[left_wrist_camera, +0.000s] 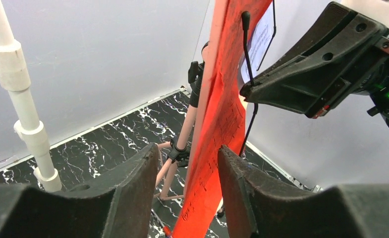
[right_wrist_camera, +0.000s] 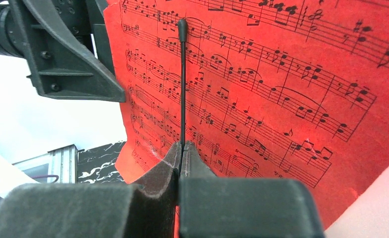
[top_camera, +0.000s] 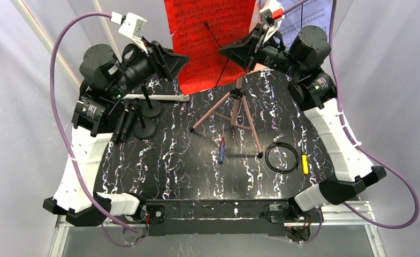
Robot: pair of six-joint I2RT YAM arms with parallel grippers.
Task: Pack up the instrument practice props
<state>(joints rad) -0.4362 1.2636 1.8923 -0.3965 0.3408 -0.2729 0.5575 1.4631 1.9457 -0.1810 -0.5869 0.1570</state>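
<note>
White drapes on every side of a black, white-veined table (top_camera: 186,160). At back centre, on the pink sheet-music rack (top_camera: 234,110) with its tripod legs splayed on the table, a red music sheet (top_camera: 207,37) held upright. Just behind it to the right, a white music sheet (top_camera: 306,16).

Spread to either side of the red sheet's left edge, fingers well apart and neither pad clearly touching the paper: the left hand (left_wrist_camera: 188,151). Pressed together on a thin black wire (right_wrist_camera: 182,74) upright in front of the red sheet: the right hand (right_wrist_camera: 181,148), directly opposite the left.

On the table's left, close under the left arm, two black microphones (top_camera: 144,130) on round bases, side by side, just in front of a white pipe (top_camera: 159,97). Near the tripod's front feet, a red-and-blue screwdriver (top_camera: 221,150). Toward the front right, a coiled black cable (top_camera: 268,156) just beside a small yellow item (top_camera: 304,164).
</note>
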